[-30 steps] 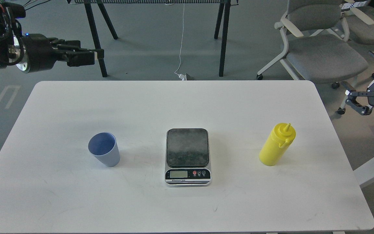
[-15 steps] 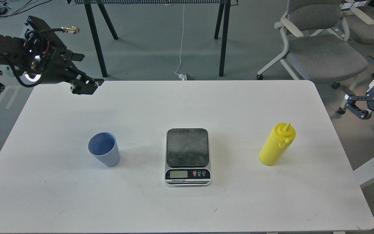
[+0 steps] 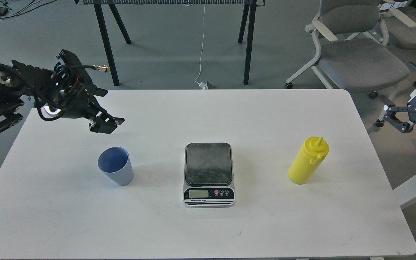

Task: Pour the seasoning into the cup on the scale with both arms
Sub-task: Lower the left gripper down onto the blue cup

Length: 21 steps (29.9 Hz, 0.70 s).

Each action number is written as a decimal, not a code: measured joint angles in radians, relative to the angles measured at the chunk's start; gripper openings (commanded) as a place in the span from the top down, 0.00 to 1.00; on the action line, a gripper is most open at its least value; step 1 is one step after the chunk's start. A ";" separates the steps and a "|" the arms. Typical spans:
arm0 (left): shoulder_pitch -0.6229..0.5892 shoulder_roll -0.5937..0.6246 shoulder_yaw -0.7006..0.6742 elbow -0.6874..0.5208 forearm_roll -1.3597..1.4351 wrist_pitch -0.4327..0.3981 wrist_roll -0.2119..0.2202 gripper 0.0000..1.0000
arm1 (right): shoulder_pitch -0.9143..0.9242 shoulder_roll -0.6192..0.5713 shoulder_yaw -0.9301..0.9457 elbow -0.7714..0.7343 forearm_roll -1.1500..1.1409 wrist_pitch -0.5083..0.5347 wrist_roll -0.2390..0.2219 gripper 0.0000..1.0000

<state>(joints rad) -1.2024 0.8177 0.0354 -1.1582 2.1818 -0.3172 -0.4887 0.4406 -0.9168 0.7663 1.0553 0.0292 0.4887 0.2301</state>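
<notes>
Left gripper (image 3: 106,125), finger gap unreadable, hovers at twelve o'clock of the blue cup (image 3: 116,170), reaching; next, descend, grasp, carry to scale (image 3: 208,173).

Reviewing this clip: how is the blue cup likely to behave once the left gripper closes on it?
The cup looks like thin plastic and appears empty, so it is probably light and may flex under a firm squeeze. Its base is narrower than its open rim, so a sideways nudge could tip or slide it on the smooth table. The tapered wall might let it slip downward.
</notes>
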 measured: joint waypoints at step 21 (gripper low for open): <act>0.034 -0.048 0.106 -0.019 0.000 -0.003 0.000 0.00 | -0.013 0.012 0.001 -0.003 0.000 0.000 0.000 0.01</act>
<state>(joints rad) -1.1683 0.7694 0.1416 -1.1770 2.1816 -0.3206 -0.4887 0.4280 -0.9044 0.7674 1.0522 0.0291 0.4887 0.2301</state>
